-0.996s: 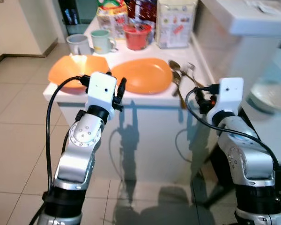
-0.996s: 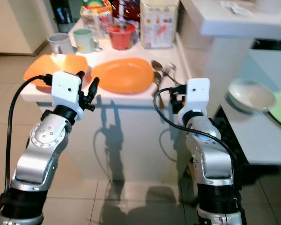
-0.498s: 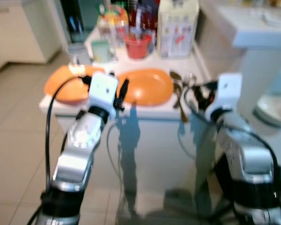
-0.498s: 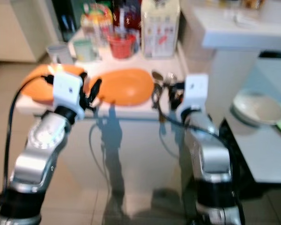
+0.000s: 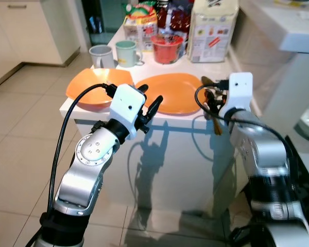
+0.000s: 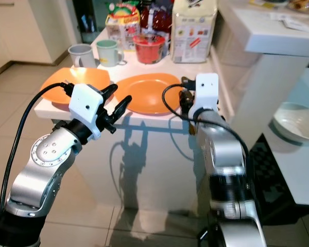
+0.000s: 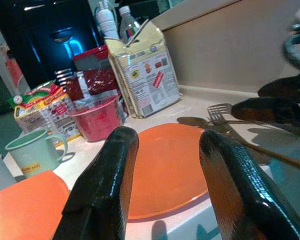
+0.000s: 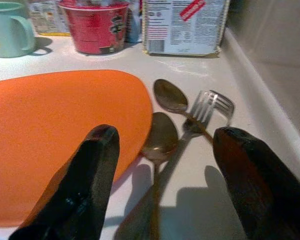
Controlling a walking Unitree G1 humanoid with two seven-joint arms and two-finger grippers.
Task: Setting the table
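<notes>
Orange plates sit side by side on the white table point(image 5: 92, 110): one plate point(image 5: 176, 92) near the middle of the front edge, a second plate point(image 5: 95, 88) to its left, closer to the corner. Cutlery lies just right of the middle plate: two spoons, one point(image 8: 171, 96) farther back and one point(image 8: 160, 138) nearer with its bowl touching the plate rim, and a fork point(image 8: 205, 112) crossing the farther spoon's handle.

Right gripper point(image 8: 162, 175) is held low over the table's front edge, fingers apart, the nearer spoon and fork handle lying between them; contact not visible. Left gripper point(image 7: 165, 165) hovers in front of the table edge, aimed at the middle plate, fingers point(image 7: 112, 175) apart, holding nothing.

Back of table: grey mug point(image 5: 100, 55), green mug point(image 5: 127, 53), red tub point(image 5: 166, 47), a snack packet point(image 5: 140, 23), a white carton point(image 5: 212, 28).

Right of the table, a lower surface carries a white bowl point(image 6: 297, 121).
</notes>
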